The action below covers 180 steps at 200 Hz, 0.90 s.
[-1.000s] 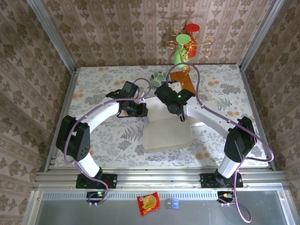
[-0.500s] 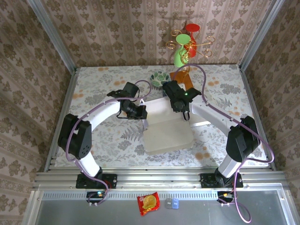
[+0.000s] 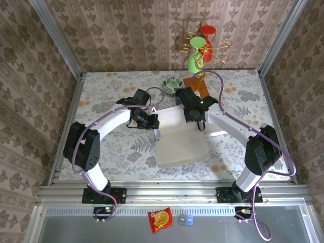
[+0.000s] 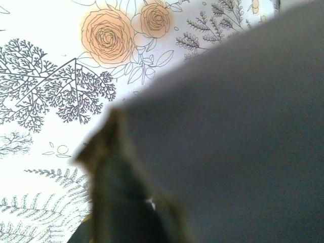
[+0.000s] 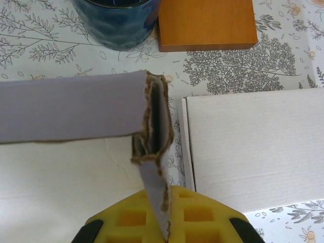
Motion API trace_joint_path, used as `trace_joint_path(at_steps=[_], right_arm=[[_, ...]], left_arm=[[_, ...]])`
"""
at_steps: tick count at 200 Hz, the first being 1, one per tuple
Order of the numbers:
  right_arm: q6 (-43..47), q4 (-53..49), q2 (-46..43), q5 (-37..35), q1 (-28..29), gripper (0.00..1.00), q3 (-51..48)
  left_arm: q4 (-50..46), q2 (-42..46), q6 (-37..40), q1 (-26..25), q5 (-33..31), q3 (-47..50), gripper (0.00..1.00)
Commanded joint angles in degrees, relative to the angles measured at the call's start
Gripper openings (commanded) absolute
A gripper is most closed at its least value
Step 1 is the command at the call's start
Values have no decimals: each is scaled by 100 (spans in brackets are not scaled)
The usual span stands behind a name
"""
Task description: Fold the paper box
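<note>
Paper box: the paper box (image 3: 182, 144) lies on the counter (image 3: 111, 91) directly beneath and between both tools, its broad base flat and one wall raised.
Left tool: the left tool (image 3: 152, 121) is closed at the box's edge. In its wrist view a blurred grey panel (image 4: 228, 126) lies hard against the dark finger (image 4: 116, 202), so it appears to be pinching card.
Right tool: the right tool (image 5: 164, 225) is closed on a thin flap (image 5: 154, 187) that runs down between its fingers to the yellow pad (image 5: 152, 215).
Raised wall: the raised wall (image 5: 71, 114) stands just ahead of the right tool, doubled over at its ragged end.
Beyond the right tool: a blue cup (image 5: 114, 20) and an orange block (image 5: 205, 23) sit close behind the wall. A flat white panel (image 5: 253, 147) lies to its right, and whether it joins the box is unclear.
Handling: probably light, thin card that is stiff across a panel but hinges at the creases. The torn edges suggest it frays and crushes easily.
Where to hold: likely best close to a crease, pinching the flap near its root, with the other tool bracing the wall.
</note>
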<state>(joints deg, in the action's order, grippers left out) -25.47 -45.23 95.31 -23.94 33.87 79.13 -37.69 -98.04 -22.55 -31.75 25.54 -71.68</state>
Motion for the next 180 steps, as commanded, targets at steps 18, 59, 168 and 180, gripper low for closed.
trace_joint_path(at_steps=[18,59,168,180], right_arm=[[-939,-560,-92,-603,160,0,-148],[-1225,-690,39,-594,319,0,-223],[-1277,-854,551,-243,385,0,-153],[-1277,-856,588,-216,380,0,-146]], left_arm=[[21,-108,-297,55,-450,106,5],[247,-248,-394,12,-740,320,11],[844,-271,-383,-86,-1198,723,17],[878,-227,-385,-95,-1249,741,17]])
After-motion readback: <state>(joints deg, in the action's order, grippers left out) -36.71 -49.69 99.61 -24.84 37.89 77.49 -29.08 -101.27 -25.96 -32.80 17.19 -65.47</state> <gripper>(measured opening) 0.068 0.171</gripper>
